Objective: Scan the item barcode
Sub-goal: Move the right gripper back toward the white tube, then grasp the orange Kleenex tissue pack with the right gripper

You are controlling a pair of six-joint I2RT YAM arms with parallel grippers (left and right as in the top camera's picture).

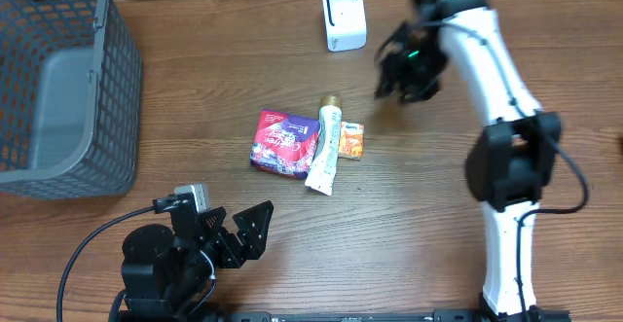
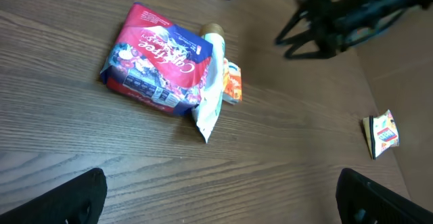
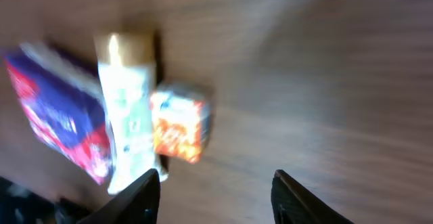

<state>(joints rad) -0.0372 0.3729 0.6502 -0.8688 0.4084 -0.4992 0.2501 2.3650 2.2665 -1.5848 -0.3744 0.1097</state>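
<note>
Mid-table: one pouch (image 1: 284, 142), one tube (image 1: 325, 152), one box (image 1: 352, 141); left gripper (image 1: 238, 227), right gripper (image 1: 407, 69) released, empty.

A brown wood-grain worktop (image 1: 195, 79) fills every view, its grain running left to right in the overhead view, under soft, even light.

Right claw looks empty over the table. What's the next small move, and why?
Probably lower the right claw toward the small orange box. The claw is open and holds nothing. The box is the item nearest it, on the outer side of the group beside the white tube, and no item is at the scanner yet.
</note>
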